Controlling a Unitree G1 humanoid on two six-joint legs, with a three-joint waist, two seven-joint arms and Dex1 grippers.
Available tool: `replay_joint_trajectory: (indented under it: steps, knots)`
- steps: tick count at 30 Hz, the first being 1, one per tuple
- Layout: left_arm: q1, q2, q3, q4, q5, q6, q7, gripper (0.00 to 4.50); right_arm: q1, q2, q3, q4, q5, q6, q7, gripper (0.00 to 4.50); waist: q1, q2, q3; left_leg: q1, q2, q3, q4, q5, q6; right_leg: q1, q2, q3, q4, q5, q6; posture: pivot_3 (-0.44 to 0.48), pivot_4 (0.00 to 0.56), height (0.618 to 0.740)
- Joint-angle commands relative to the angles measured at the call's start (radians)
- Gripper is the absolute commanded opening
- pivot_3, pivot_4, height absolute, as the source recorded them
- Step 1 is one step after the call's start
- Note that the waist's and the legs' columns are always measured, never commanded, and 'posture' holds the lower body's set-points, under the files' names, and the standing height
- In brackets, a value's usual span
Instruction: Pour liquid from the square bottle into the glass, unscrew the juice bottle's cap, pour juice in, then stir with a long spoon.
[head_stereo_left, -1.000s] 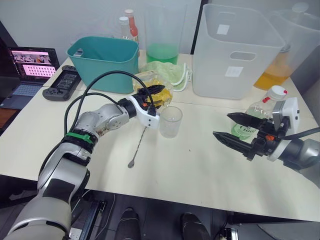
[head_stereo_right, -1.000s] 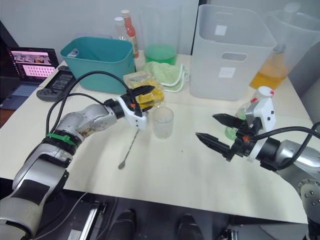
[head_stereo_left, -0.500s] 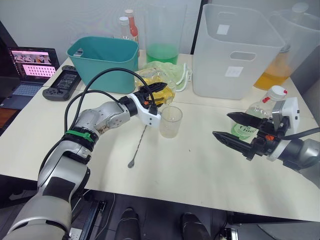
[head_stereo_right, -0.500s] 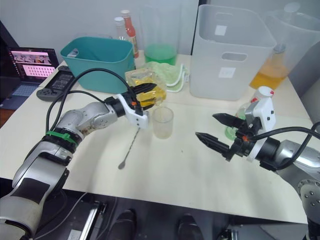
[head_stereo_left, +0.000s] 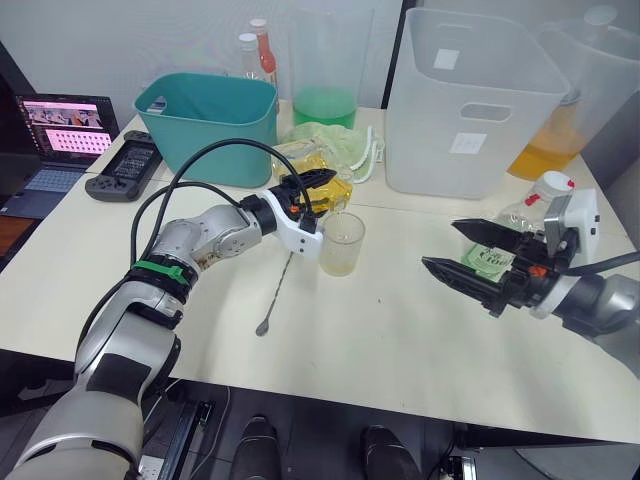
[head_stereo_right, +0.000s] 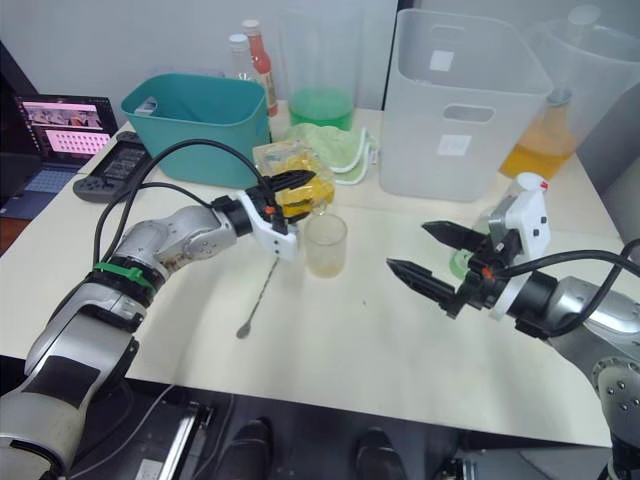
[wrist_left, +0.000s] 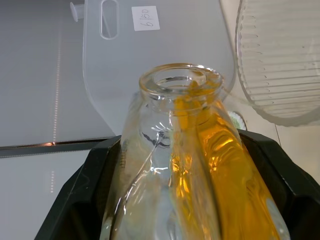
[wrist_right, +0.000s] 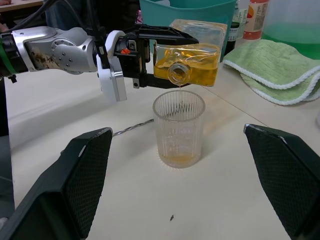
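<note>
Right wrist view: the squat, flat-sided clear glass square bottle (wrist_right: 187, 65) with orange-yellow contents is seen tipped on its side, its open mouth directly above the rim of the small ribbed clear glass (wrist_right: 178, 129); a thin amber layer lies at the bottom of the glass.
Left pincer (head_stereo_left: 312, 187): it is clamped on the square bottle's body, so that the tilt can be governed from the wrist while the neck is kept over the glass.
Left wrist view: the bottle's neck is unstoppered and the liquid is banked toward the lip, which is judged to suit a slow, thin pour.
Glass position: it stands upright on the pale tabletop (head_stereo_left: 400, 340), just beside the left pincer, near the middle of the working area.
Right pincer (head_stereo_left: 466, 253): its two black fingers are spread wide and empty, held well above the tabletop just in front of the slim clear plastic juice bottle with green-and-white label (head_stereo_left: 515, 232), probably in readiness for the uncapping step.
Cap: the small white juice bottle's cap with red ring (head_stereo_left: 557, 185) is on the bottle.
Long spoon: the thin twisted-stem metal long spoon (head_stereo_left: 277, 291) lies flat on the tabletop beside the glass, within reach for stirring.
Stage: the first pour is judged to be under way.
</note>
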Motion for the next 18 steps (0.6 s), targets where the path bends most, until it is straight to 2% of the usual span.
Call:
replay_joint_trajectory:
  steps: [1, 18]
  knots:
    - [-0.044, 0.003, 0.034, -0.063, -0.024, -0.003, 0.039, 2.79, -0.015, -0.004, -0.015, -0.027, 0.020, -0.010, -0.008, 4.47, 0.000, 0.000, 0.000, 0.000, 0.000, 0.000, 0.000, 0.000, 0.000, 0.000, 0.000, 0.000, 0.000, 0.000, 0.000, 0.000, 0.150, 0.733]
    - [-0.029, 0.012, 0.053, -0.107, -0.070, 0.013, -0.017, 2.79, 0.012, -0.006, -0.017, -0.003, -0.006, -0.031, 0.055, 4.47, 0.000, 0.000, 0.000, 0.000, 0.000, 0.000, 0.000, 0.000, 0.000, 0.000, 0.000, 0.000, 0.002, 0.000, 0.000, 0.000, 0.150, 0.733]
